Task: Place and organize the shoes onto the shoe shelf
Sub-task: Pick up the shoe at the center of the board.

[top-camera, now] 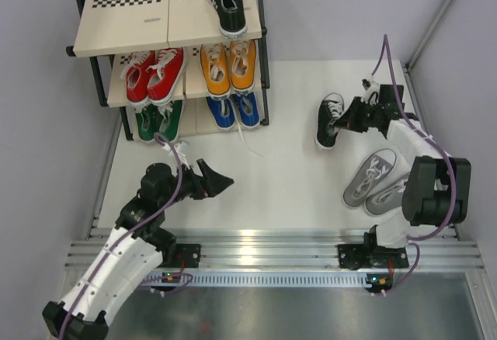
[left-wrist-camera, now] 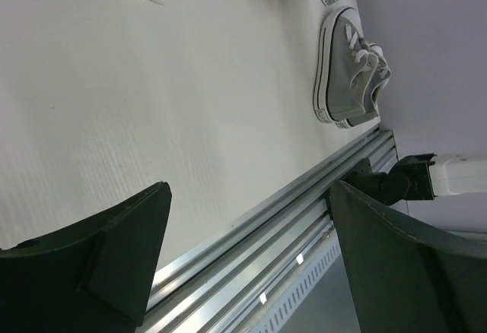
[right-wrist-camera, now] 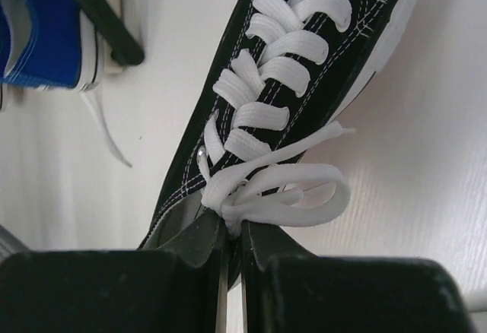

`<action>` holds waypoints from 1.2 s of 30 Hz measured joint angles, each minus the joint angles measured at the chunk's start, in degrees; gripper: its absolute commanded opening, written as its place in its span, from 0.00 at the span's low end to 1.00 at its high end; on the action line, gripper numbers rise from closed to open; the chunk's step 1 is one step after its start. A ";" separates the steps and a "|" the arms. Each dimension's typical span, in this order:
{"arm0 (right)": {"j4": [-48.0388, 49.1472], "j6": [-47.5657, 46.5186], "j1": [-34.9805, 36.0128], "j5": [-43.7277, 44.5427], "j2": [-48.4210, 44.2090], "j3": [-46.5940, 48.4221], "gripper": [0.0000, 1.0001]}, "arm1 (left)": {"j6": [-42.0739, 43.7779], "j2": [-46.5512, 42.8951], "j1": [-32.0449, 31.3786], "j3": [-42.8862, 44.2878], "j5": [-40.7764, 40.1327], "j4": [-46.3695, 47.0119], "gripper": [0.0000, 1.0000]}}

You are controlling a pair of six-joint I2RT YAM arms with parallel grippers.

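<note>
Canvas shoes, white rubber toe caps and soles, flat white laces. Shoe shelf [top-camera: 124, 26] has black tube frame and pale boards with checkered strips. One black shoe [top-camera: 227, 2] sits on the top board; red pair [top-camera: 153, 72] and orange pair [top-camera: 227, 67] on the middle; green pair [top-camera: 158, 119] and blue pair [top-camera: 235, 109] on the lowest. Grey pair [top-camera: 374, 182] lies side by side on white ribbed table [top-camera: 272, 177], near the right arm. Right gripper [right-wrist-camera: 232, 234] is pinched closed on second black sneaker [right-wrist-camera: 304, 67] at its collar, by the lace bow, right of the shelf. Left gripper [left-wrist-camera: 251, 249] is spread wide, holding nothing, above the table.
</note>
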 measured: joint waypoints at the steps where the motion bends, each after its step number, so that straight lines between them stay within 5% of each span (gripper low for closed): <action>1: -0.61 -0.83 0.17 -0.90 -1.64 -1.03 0.00 | -0.24 0.48 -0.74 -0.02 -0.24 0.39 0.91; 23: -0.31 -5.84 10.08 -9.46 -23.45 -17.27 0.00 | -3.52 30.14 -37.31 6.10 -28.74 21.20 0.93; 36: -0.37 -9.38 17.59 -7.80 -28.94 -19.02 0.00 | -3.58 37.13 -42.27 8.87 -34.10 28.39 0.94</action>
